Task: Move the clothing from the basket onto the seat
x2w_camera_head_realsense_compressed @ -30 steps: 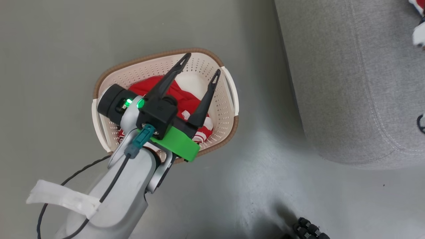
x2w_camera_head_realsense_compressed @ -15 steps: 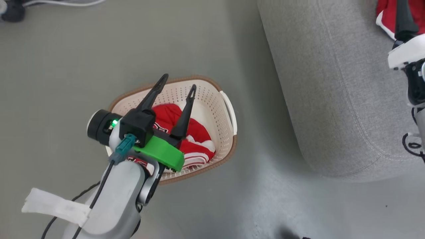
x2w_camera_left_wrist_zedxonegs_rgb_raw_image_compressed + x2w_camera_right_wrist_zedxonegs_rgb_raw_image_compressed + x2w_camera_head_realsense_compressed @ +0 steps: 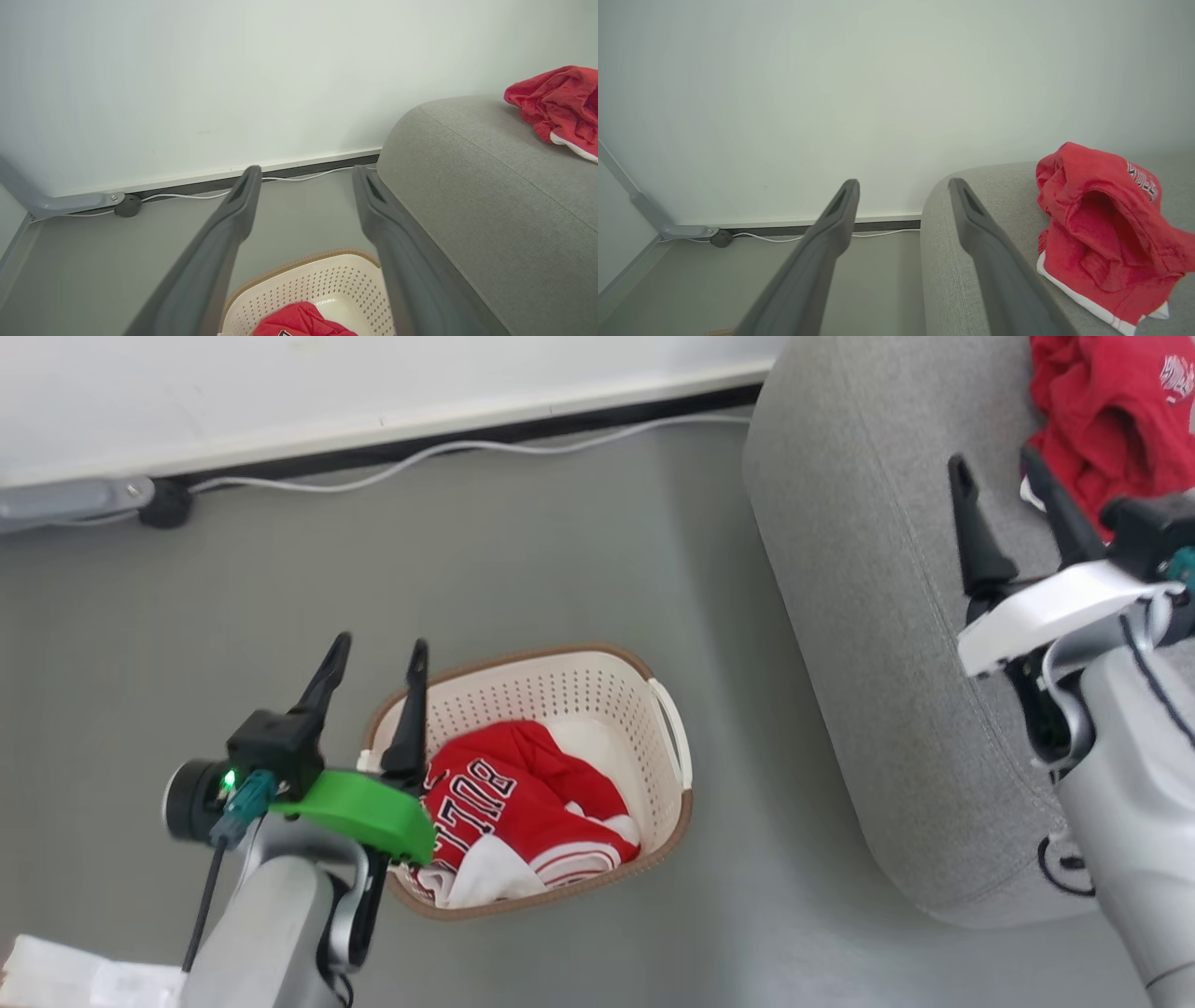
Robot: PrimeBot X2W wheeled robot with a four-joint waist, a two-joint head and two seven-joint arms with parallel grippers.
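Here, clothing inside the basket.

I'm tilting the head cam up, so the wall is coming into frame. I'm pulling the L gripper off from over the basket; it's now at the left rim, uncovering the clothing inside. R gripper is coming fully into view over the seat.
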